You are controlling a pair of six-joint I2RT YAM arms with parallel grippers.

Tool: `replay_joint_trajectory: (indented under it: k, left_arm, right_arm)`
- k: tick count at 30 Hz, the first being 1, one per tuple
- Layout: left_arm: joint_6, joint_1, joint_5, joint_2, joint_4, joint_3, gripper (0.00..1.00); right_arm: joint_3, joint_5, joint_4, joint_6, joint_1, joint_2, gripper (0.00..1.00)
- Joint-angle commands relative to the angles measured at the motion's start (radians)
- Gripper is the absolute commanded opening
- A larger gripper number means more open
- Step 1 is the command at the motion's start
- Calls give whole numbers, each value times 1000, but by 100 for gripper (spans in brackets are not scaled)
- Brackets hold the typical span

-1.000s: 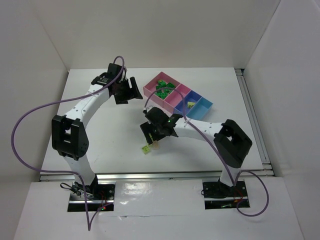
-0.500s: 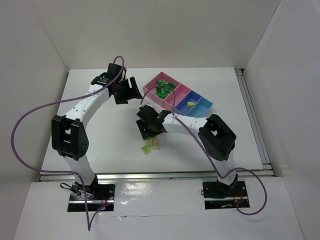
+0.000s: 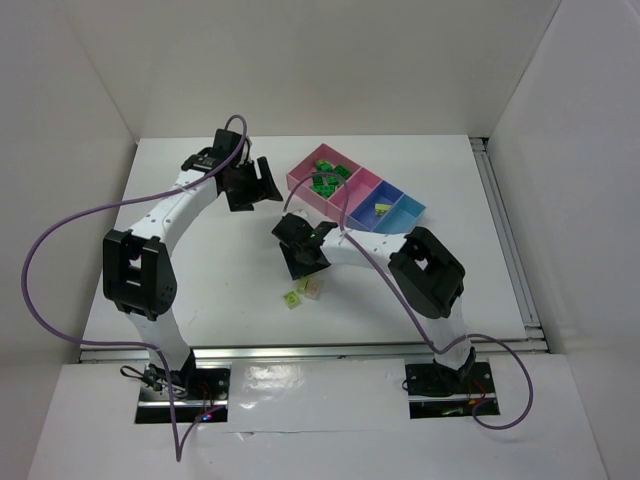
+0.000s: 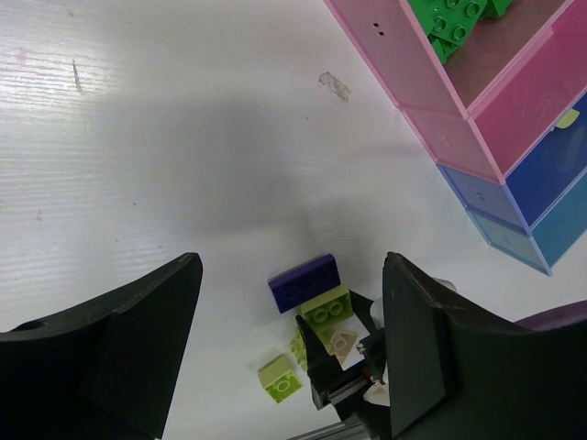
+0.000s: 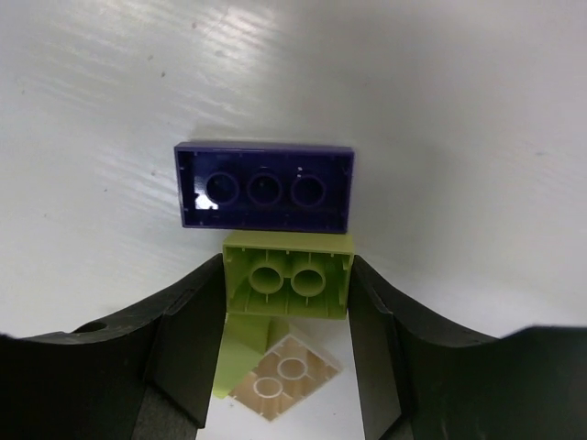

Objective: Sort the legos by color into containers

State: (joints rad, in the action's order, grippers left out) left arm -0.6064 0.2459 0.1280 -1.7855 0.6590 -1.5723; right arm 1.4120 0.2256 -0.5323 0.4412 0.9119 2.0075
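Observation:
My right gripper [image 3: 300,262] [image 5: 288,291] is shut on an upside-down yellow-green lego [image 5: 289,284] low over the table. That lego abuts a dark purple lego [image 5: 264,186] [image 4: 305,281]. A beige lego [image 3: 311,288] [image 5: 280,378] and another yellow-green lego [image 3: 293,297] [image 4: 280,378] lie just nearer. My left gripper [image 3: 257,184] [image 4: 292,271] is open and empty, above the table left of the bins. The larger pink bin [image 3: 298,190] [image 4: 431,92] holds several dark green legos [image 3: 325,176] [image 4: 451,18]. A yellow-green lego [image 3: 381,208] lies in a blue bin.
The joined bins run from the larger pink one through a smaller pink bin [image 3: 366,183] and a violet-blue bin [image 3: 392,192] to a light blue bin [image 3: 410,212] at the row's front right end. White walls enclose the table. A purple cable loops off the left arm.
My right gripper has moved down to the loose legos at the front and closed on a yellow-green one. The left arm has not moved.

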Motion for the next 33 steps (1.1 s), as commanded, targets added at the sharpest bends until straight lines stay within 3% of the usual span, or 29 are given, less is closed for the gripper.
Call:
replay_joint_trajectory:
  k: [1,12,20,22,24,25,27,30,32,33]
  left_arm:
    - [5,-5,5,47,-1,3,83]
    - [14,-14,5,47,-1,3,83]
    - [14,-14,15,47,-1,12,83]
    - [14,-14,15,47,-1,12,83]
    - [14,-14,15,57,-1,12,83]
    - [14,-14,6,57,-1,12,83]
    - [23,-14,5,57,-1,12,83]
    - [23,-25,-5,66,8,12,83]
    - [23,-25,-16,66,8,12,83]
    - [23,-34,-16,66,8,12,83]
  right_arm:
    - [45,93,-24,10,-7,-68,50]
    - [53,244,-38,-10,-286,-272,50]
    - [122,244,-2,-9,-462,-208,50]
    - [177,215,-1,-28,-475,-162,72]
    - [235,227,-44,-39,-475,-135,86]
    - [235,239,-44,-50,-453,-135,87]
    - [211,248,-31,-62,-429,-188,87]
    - [116,235,-5,-71,-374,-284,77]
    - [20,145,35,-99,-303,-332,67]
    - [-16,114,49,-108,-271,-354,67]
